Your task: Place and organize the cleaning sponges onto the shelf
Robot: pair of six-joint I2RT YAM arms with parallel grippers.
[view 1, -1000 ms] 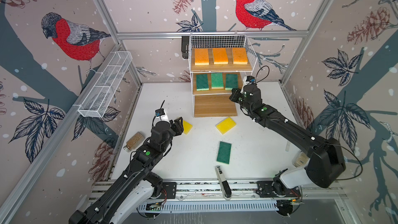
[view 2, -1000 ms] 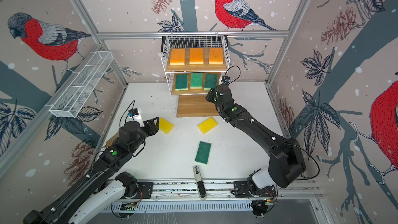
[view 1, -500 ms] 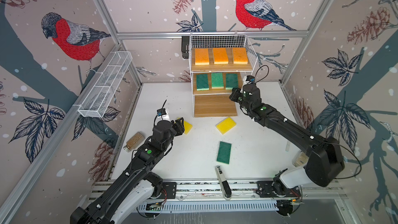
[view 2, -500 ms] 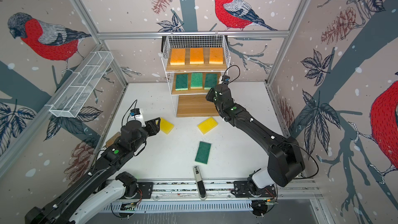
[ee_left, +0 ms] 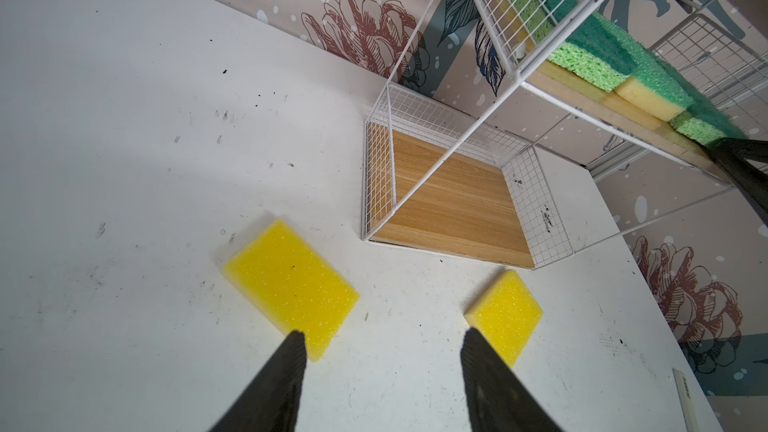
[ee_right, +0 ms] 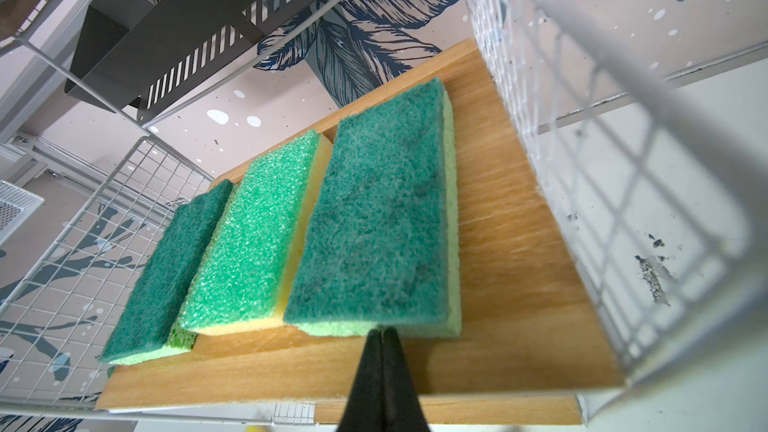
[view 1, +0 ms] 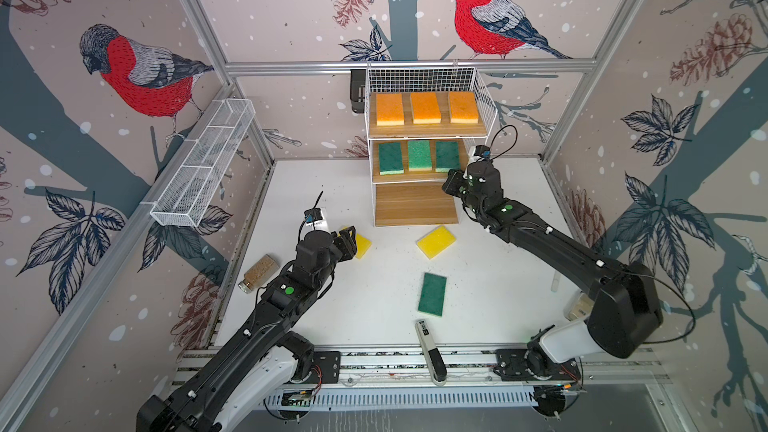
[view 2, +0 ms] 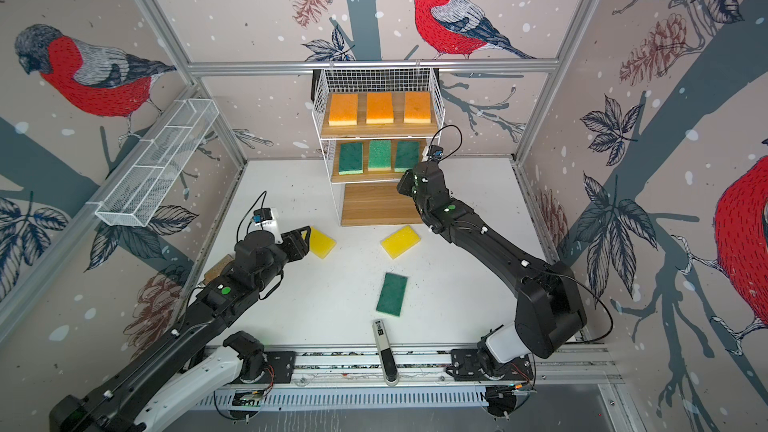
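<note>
Orange sponges (view 1: 425, 107), green sponges (view 1: 419, 155), yellow sponges (view 1: 436, 241); white shelf (view 1: 419, 78), light-wood boards (view 1: 415, 205); jar (view 1: 258, 273) perhaps brownish.

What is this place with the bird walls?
Probably a robot practice booth, not a home: two robot arms on a rail, bird-print walls in a metal frame, and a shelf of sponges.

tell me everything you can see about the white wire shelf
The shelf is a white wire-grid rack with three stepped light-wood boards. It stands upright at the back of the white table, against the wall. Its top board carries three orange sponges in a row. The middle board carries three green-topped sponges side by side, and the bottom board is bare. The shut right hand points at the middle board's front, its tips at the edge of the end sponge there.
</note>
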